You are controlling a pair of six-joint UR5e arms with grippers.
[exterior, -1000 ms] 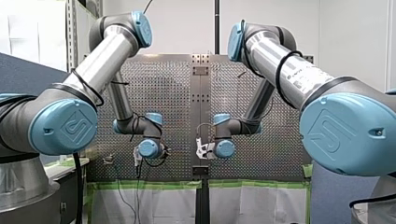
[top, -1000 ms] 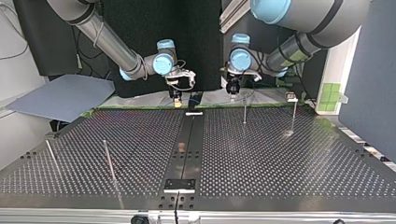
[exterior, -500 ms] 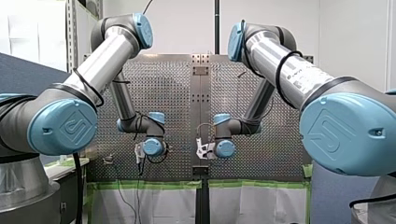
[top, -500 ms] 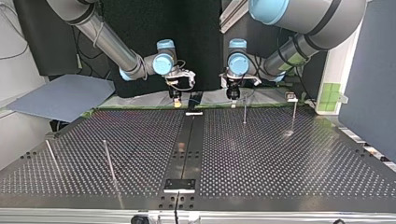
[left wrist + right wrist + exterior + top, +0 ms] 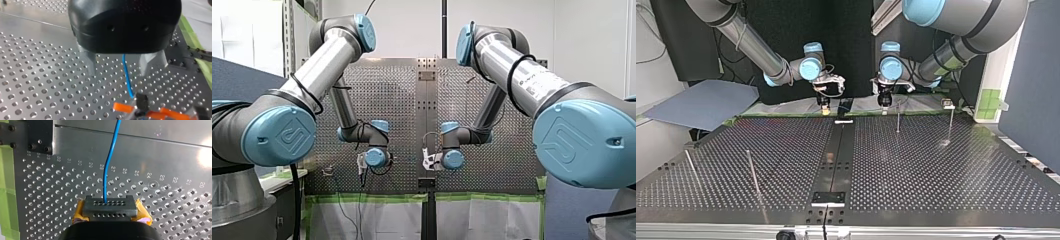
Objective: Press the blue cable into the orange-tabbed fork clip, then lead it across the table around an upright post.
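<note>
In the left wrist view the thin blue cable [image 5: 126,72] hangs between my left gripper's [image 5: 120,66] metal fingers [image 5: 88,62], which stand apart on either side of it. The cable runs down to the orange-tabbed fork clip [image 5: 122,107] just ahead of the fingers. In the right wrist view my right gripper [image 5: 110,207], with yellow pads [image 5: 80,213], is shut on the blue cable [image 5: 111,157], which leads away over the perforated plate. In the top view both grippers hang at the table's far edge, my left [image 5: 884,104] at the right, my right [image 5: 824,106] at the left.
Thin upright posts stand on the perforated table [image 5: 936,170]: two at the far right [image 5: 897,120] [image 5: 951,122] and two at the near left [image 5: 752,172] [image 5: 691,167]. A dark centre rail [image 5: 836,155] splits the table. Green tape [image 5: 5,195] lines the edge.
My left wrist shifted slightly toward the table's centre rail in the first half second, then held still. My right arm has not moved.
</note>
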